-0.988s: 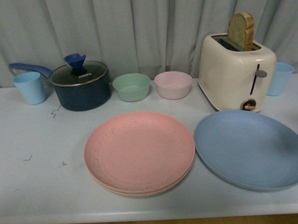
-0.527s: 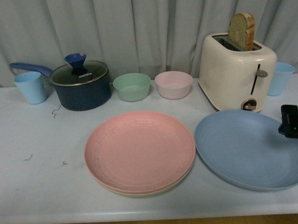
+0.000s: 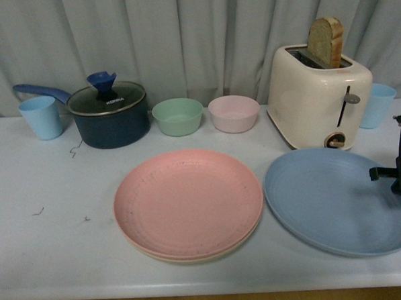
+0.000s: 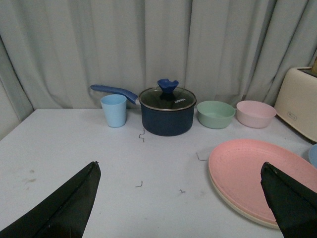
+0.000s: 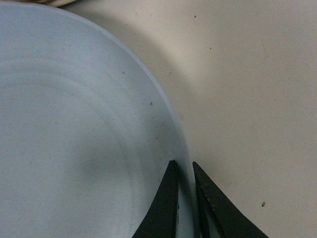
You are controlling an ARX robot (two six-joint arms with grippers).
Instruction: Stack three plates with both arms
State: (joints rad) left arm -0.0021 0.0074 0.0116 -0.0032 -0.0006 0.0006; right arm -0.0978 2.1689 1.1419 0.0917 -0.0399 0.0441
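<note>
The pink plate (image 3: 188, 202) rests on the beige plate (image 3: 193, 257), of which only the rim shows, at the table's centre front. To their right lies the light blue plate (image 3: 334, 200). My right gripper (image 3: 395, 175) is at that plate's right rim; in the right wrist view its jaws (image 5: 183, 166) are shut on the light blue plate's (image 5: 74, 124) rim. My left gripper (image 4: 181, 166) is open over bare table, with the pink plate (image 4: 257, 171) and the beige plate's edge (image 4: 233, 208) lying toward one fingertip.
Along the back stand a light blue cup (image 3: 40, 117), a dark pot with lid (image 3: 108, 114), a green bowl (image 3: 177, 116), a pink bowl (image 3: 233, 113), a cream toaster (image 3: 319, 97) with bread, and another blue cup (image 3: 376, 104).
The right arm came in from the right edge over the last second and closed on the blue plate's right rim. The blue plate has shifted slightly right.
</note>
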